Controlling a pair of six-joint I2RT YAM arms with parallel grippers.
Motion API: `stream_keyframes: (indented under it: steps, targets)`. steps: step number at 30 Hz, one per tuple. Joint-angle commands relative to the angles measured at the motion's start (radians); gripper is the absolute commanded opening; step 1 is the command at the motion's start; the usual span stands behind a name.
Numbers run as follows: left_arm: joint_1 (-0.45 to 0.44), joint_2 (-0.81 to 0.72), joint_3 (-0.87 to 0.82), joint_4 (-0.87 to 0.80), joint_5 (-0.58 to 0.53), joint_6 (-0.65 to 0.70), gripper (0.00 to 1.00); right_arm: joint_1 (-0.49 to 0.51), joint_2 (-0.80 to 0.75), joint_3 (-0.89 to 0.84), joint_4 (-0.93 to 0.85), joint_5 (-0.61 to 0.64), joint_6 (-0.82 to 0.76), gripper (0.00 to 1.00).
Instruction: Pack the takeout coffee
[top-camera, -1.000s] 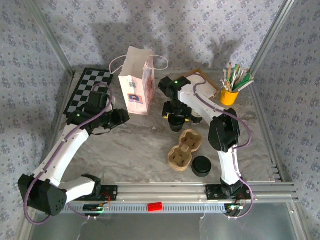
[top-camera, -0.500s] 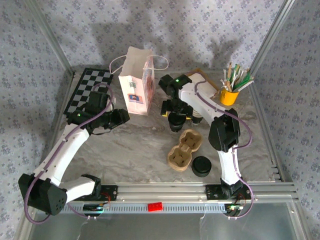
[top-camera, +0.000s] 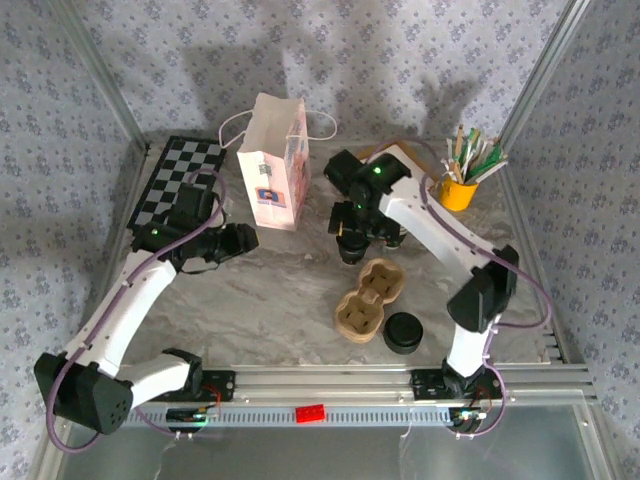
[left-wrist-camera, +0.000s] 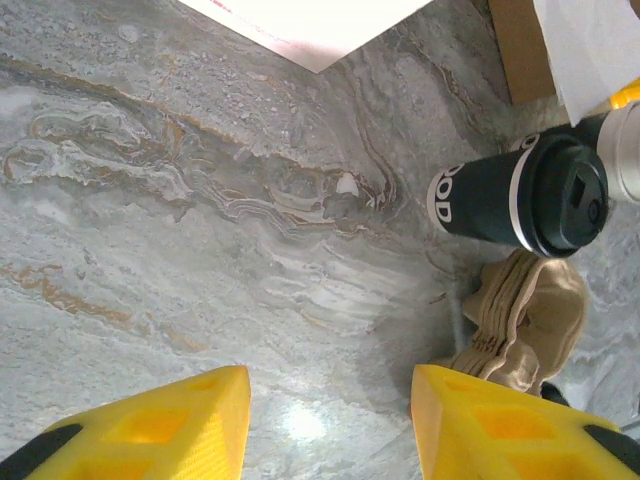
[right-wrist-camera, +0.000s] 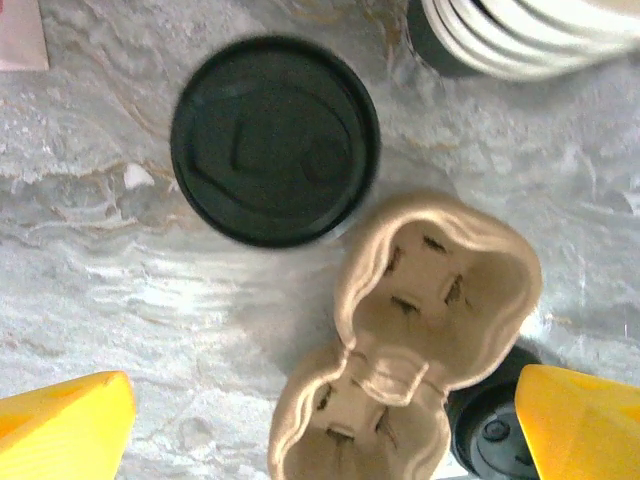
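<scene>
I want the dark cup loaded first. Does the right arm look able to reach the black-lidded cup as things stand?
Probably yes. The right pincer hangs open over the black-lidded cup, with nothing above its lid. The cardboard carrier sits close by one side, so a finger may be cramped there.

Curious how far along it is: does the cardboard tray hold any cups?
Empty. Both wells of the tray show bare cardboard; a lidded cup stands beside it.
</scene>
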Motion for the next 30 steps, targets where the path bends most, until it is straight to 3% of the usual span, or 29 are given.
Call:
stream_keyframes:
  steps: [1, 8, 14, 20, 30]
  targets:
    - [-0.008, -0.028, 0.030, -0.063, 0.025, 0.078, 0.47, 0.039, -0.081, -0.147, -0.012, 0.015, 0.168, 0.96]
    - [-0.045, -0.020, 0.032, -0.103, 0.043, 0.153, 0.47, 0.138, -0.179, -0.427, 0.180, -0.043, 0.418, 0.84]
    - [-0.054, 0.013, 0.074, -0.184, 0.040, 0.252, 0.47, 0.192, -0.154, -0.466, 0.200, 0.009, 0.619, 0.71]
    - [-0.067, -0.008, 0.062, -0.169, 0.009, 0.253, 0.48, 0.209, -0.146, -0.544, 0.270, 0.018, 0.687, 0.65]
    - [-0.067, -0.027, 0.068, -0.176, 0.009, 0.252, 0.49, 0.188, -0.141, -0.592, 0.251, -0.015, 0.671, 0.66]
